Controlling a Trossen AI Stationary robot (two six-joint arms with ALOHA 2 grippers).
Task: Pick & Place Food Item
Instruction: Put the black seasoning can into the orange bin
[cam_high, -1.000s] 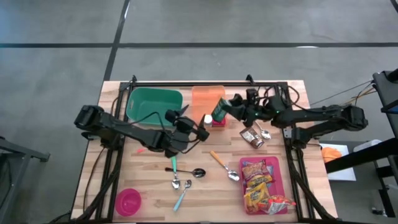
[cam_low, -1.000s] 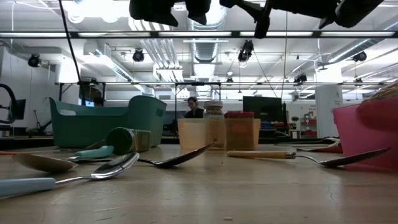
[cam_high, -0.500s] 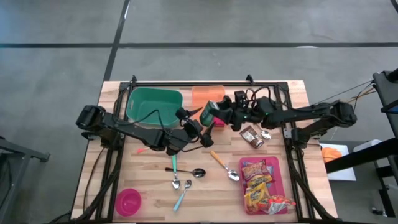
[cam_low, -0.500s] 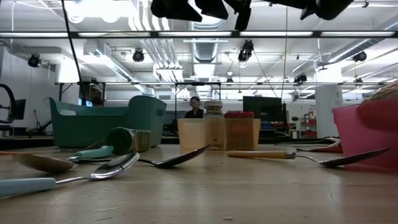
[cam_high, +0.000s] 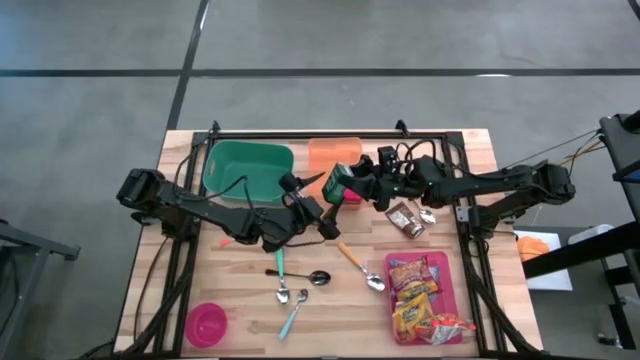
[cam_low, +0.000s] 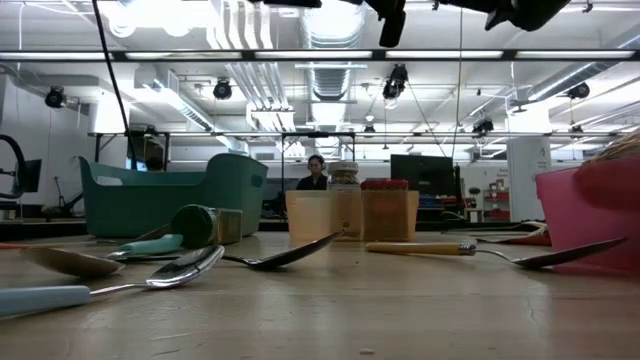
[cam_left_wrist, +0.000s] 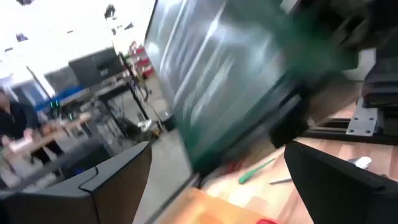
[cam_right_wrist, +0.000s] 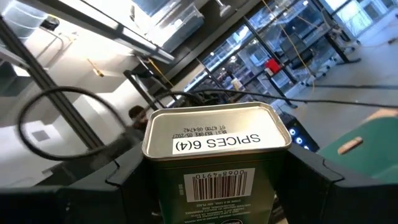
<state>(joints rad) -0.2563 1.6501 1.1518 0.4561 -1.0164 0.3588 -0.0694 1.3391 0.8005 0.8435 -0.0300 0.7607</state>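
Two grippers meet above the table: right gripper (cam_high: 352, 186) clamps a spice tin (cam_high: 336, 183); left gripper (cam_high: 312, 203) gapes empty.

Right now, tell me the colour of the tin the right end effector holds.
Dark green spice tin with a silvery base, clearest in the right wrist view.

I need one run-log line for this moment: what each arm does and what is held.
right gripper: jaws shut on spice tin, held above table | left gripper: jaws open, empty, facing tin | green bin: behind left gripper

Left gripper (cam_high: 322, 192) fingers spread wide; right gripper (cam_high: 350, 183) fingers clamped, both raised mid-table.
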